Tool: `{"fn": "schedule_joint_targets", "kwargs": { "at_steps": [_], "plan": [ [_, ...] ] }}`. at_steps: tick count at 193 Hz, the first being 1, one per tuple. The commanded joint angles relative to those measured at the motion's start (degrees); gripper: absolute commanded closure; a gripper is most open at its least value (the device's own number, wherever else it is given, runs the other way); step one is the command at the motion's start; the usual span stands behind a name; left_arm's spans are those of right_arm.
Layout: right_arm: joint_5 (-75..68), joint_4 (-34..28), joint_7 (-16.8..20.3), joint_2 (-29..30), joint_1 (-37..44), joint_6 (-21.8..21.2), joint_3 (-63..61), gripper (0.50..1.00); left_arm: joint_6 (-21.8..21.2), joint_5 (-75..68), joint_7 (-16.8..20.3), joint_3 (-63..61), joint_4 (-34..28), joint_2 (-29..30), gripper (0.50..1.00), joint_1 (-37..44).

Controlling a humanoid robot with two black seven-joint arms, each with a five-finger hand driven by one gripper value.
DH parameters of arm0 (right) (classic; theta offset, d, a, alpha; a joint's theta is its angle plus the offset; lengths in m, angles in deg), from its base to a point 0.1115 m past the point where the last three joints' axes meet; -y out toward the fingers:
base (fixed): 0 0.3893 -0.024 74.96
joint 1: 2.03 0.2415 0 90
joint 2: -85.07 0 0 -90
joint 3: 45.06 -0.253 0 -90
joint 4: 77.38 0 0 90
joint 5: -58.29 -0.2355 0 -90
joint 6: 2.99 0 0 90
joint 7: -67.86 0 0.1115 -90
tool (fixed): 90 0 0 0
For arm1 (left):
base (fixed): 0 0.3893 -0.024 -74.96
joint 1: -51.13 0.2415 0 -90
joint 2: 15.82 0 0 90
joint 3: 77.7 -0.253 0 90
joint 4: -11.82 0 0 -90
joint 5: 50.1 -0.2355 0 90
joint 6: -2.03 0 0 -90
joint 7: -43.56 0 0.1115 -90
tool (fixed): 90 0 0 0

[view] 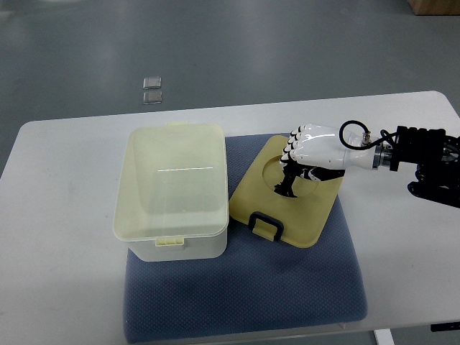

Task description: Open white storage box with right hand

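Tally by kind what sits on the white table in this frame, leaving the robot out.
Open cream-white plastic storage box: 1
Cream plastic lid with black handle, lying beside the box under the right hand: 1
Blue-grey fabric mat: 1
Total on the white table: 3

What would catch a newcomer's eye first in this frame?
The open white storage box sits left of centre on a blue mat. Its lid lies beside it to the right, black handle toward the camera. The right robot hand is over the middle of the lid, reaching in from the right.
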Motion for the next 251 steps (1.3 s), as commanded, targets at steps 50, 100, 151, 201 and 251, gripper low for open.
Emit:
{"fn": "schedule_joint_targets", "kwargs": {
  "at_steps": [50, 100, 151, 201, 251],
  "plan": [
    [-0.5, 1.0, 0.0, -0.4, 0.2, 0.0, -1.0, 0.666, 0.0, 0.0, 0.0, 0.0, 0.0, 0.0, 0.5, 0.0],
    [-1.0, 0.3, 0.0, -2.4, 2.6, 0.0, -9.7, 0.658, 0.0, 0.0, 0.0, 0.0, 0.0, 0.0, 0.5, 0.0],
    [-9.1, -0.3, 0.0, -3.0, -0.9, -38.3, -42.7, 0.658, 0.0, 0.0, 0.0, 0.0, 0.0, 0.0, 0.5, 0.0],
    [-30.7, 2.1, 5.2, 4.6, -11.4, -57.0, -70.9, 0.658, 0.0, 0.0, 0.0, 0.0, 0.0, 0.0, 0.5, 0.0],
    [-60.7, 10.6, 20.6, 11.1, -15.3, -46.2, -74.7, 0.572, 0.0, 0.0, 0.0, 0.0, 0.0, 0.0, 0.5, 0.0]
  ]
}}
